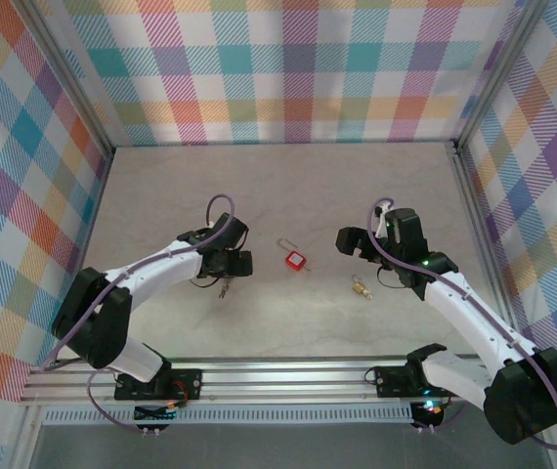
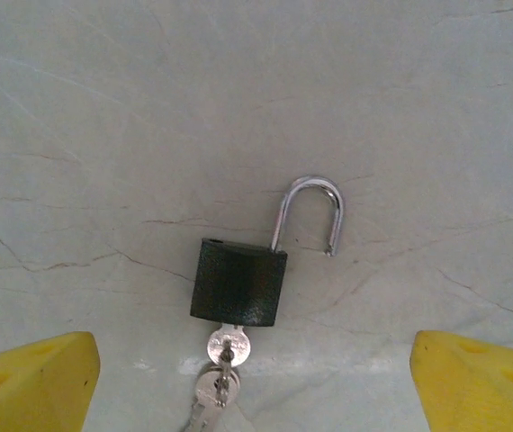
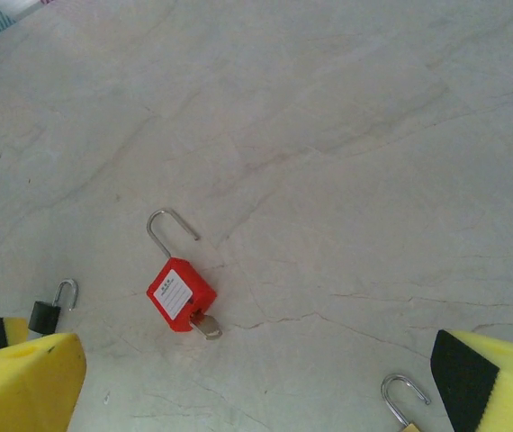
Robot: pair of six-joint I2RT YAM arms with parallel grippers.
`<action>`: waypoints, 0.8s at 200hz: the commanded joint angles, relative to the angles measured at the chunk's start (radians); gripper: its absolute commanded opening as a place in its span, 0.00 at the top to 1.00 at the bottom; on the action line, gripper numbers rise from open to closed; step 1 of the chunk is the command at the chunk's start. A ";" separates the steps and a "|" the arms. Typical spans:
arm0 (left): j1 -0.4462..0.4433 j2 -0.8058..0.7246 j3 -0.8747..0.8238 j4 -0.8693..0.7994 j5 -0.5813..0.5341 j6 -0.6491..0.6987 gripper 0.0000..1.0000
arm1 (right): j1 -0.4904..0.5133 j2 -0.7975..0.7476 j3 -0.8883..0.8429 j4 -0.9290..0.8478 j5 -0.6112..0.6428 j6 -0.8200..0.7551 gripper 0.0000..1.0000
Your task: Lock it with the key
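While the left gripper (image 2: 255,385) is hovering directly above it with its yellow pads (image 2: 31,378) spread wide, the black padlock (image 2: 238,283) is lying flat on the table (image 1: 288,186), left of the middle and somewhat nearer the near edge than the far one. Its silver shackle (image 2: 310,211) is standing open, one leg lifted clear of the body. A key (image 2: 227,346) is sitting in the keyhole, with a further key trailing from it.

Just to the right, about at the table's middle, a red padlock (image 3: 181,297) is lying with its shackle also swung open and a key plugged into its base. A white label (image 3: 174,292) is covering the red face. It seems to be carrying lines of print, but they are too small to read.

Farther right and closer to the near edge, a brass padlock (image 1: 361,288) is resting with its shackle open.

The right gripper (image 1: 352,241) is hanging above the table just beyond the brass padlock, not touching it. Its fingers (image 3: 22,382) are parted wide and holding nothing.
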 commanded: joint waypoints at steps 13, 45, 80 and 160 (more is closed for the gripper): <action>-0.011 0.043 0.042 -0.092 -0.086 0.022 0.14 | 0.011 -0.017 0.036 -0.016 -0.018 -0.018 0.01; -0.012 0.092 0.045 -0.087 -0.090 0.023 0.17 | 0.017 -0.009 0.038 -0.018 -0.029 -0.021 0.01; -0.013 0.117 0.046 -0.067 -0.075 0.026 0.19 | 0.025 -0.008 0.040 -0.014 -0.038 -0.028 0.01; -0.013 0.177 0.051 -0.039 -0.073 0.026 0.25 | 0.030 -0.019 0.037 -0.014 -0.039 -0.027 0.01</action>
